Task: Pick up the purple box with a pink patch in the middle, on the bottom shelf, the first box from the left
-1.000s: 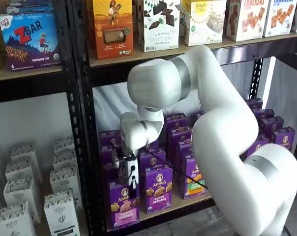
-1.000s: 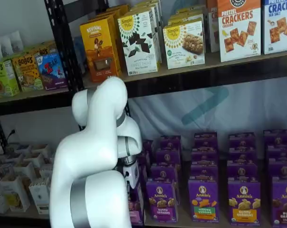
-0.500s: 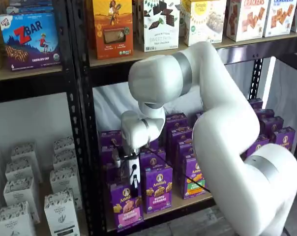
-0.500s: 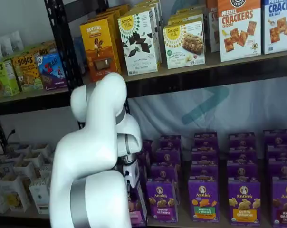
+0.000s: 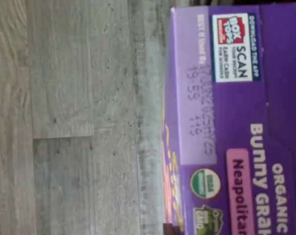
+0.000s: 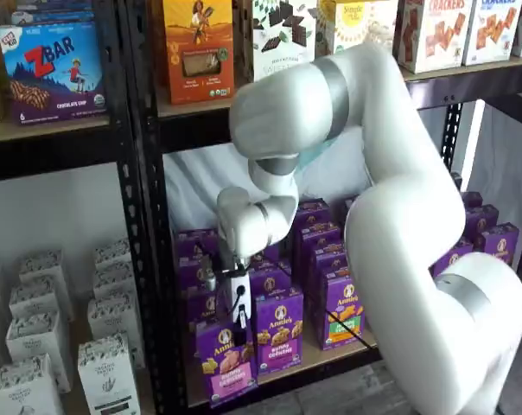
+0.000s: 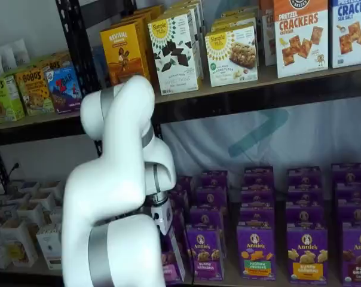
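Purple box (image 6: 225,362) at the front left end of the bottom shelf (image 6: 330,353), tipped forward out of its row, pink patch low on its face. Tool (image 6: 241,327) down on the box's top edge, black fingers pressed close against it (closed on the box, by the look of a shelf view). Same box (image 7: 171,258) half hidden behind the white arm (image 7: 118,197). In the wrist view, box top (image 5: 236,122) very close, printed label readable, grey floor (image 5: 64,117) beyond.
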